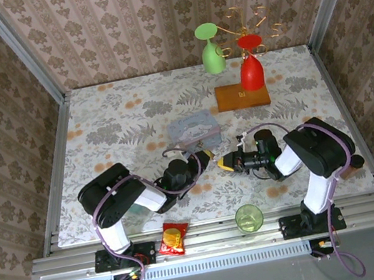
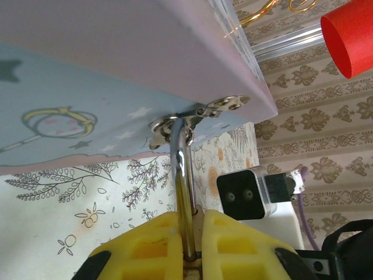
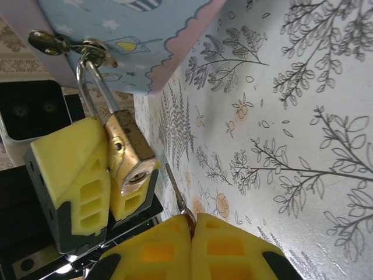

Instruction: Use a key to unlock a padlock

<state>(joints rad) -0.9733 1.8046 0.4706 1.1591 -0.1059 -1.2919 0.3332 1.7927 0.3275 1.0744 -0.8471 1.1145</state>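
Left hand (image 2: 189, 236) clamps padlock (image 3: 129, 153); right hand (image 3: 191, 230) pinches, prob., the key (image 3: 176, 192). Insertion pending: line tip up w/ keyhole (image 3: 138, 174).

— How's your light up top?
— Bright and even. Your tablecloth (image 1: 110, 117) carries only faint, soft shadows.
— And your wrist views?
— You get glare streaks along the padlock (image 3: 131, 160) shackle. The yellow fingertips (image 2: 233, 245) and the tin (image 2: 87, 87) look soft up close.
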